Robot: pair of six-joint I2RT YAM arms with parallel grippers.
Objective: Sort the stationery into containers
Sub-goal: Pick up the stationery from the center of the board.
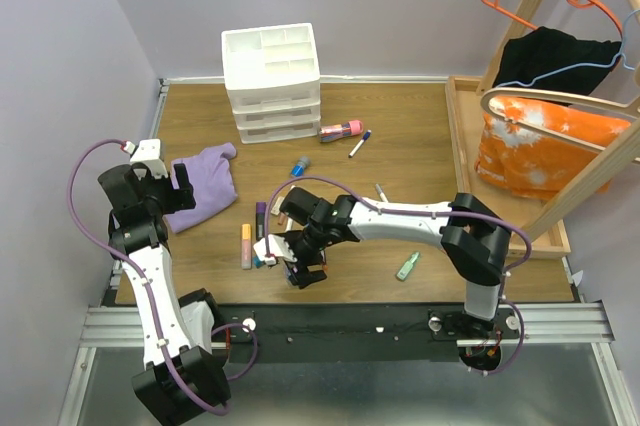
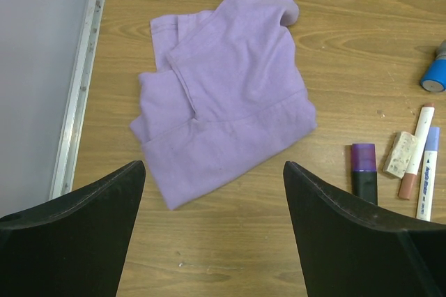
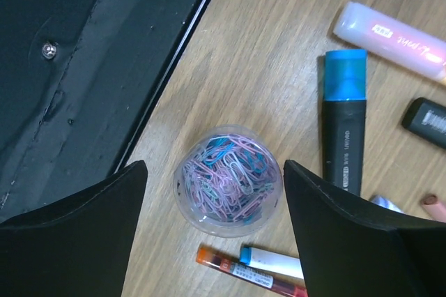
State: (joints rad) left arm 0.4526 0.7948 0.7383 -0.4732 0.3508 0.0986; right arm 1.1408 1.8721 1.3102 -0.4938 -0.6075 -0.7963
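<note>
The white drawer organiser (image 1: 270,81) stands at the back of the table. Loose stationery lies mid-table: a pink marker (image 1: 340,129), a white pen (image 1: 359,143), a purple highlighter (image 1: 260,218) and an orange-pink highlighter (image 1: 246,244). My right gripper (image 1: 290,258) is open, low over the front edge. In the right wrist view its jaws (image 3: 214,164) straddle a clear tub of paper clips (image 3: 228,182), not touching it. A blue-capped black highlighter (image 3: 343,126) and an orange lead tube (image 3: 244,272) lie beside the tub. My left gripper (image 2: 212,166) is open and empty at the purple cloth's near edge.
The purple cloth (image 2: 223,95) lies crumpled at the left. A wooden tray-frame (image 1: 505,176) with hangers and orange fabric stands at the right. A green item (image 1: 407,266) lies near the front. The black base rail (image 3: 90,53) runs along the table's near edge.
</note>
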